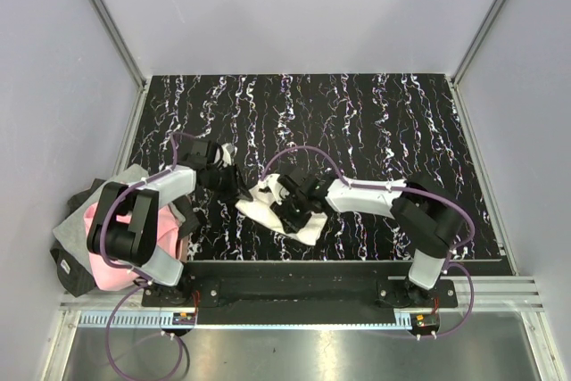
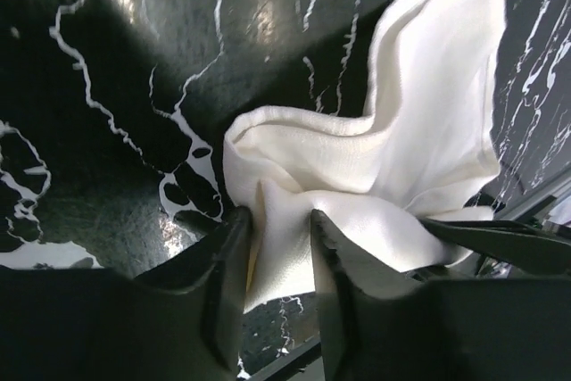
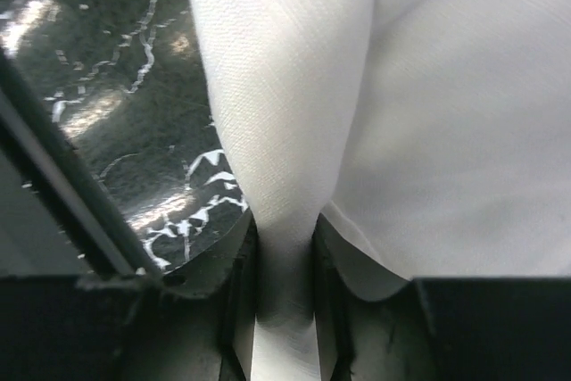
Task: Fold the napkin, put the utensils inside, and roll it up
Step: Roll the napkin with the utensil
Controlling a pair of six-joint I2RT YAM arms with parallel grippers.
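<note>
1. The napkin [image 1: 308, 227] lies crumpled on the black marbled table [image 1: 375, 122], near the front edge and roughly midway between the two arms
2. From above, its long axis runs on a diagonal: one end is up beside the left gripper [image 1: 234, 189], the other trails down towards the near edge on the right arm's side
3. It is not flat or square. The cloth is gathered into ridges and folds, and the bunch is thickest in the middle
4. The right gripper [image 1: 290, 207] sits over the middle of the bunch. Its wrist camera shows a tall ridge of cream fabric running straight down between the fingers [image 3: 236, 310], which press on it from both sides, so that gripper has the napkin pinched
5. The left gripper sits at the upper-left end of the cloth. In its wrist view the fingers [image 2: 223, 283] stand narrowly apart with a fold of the napkin between them; there is a sliver of shadow on one side, so I cannot tell whether they are really clamping it
6. From that fold the cloth fans out away from the left fingers in a broad creased sheet
7. A pink and grey cloth [image 1: 103, 247] is heaped at the table's left edge behind the left arm, well apart from the napkin
</note>
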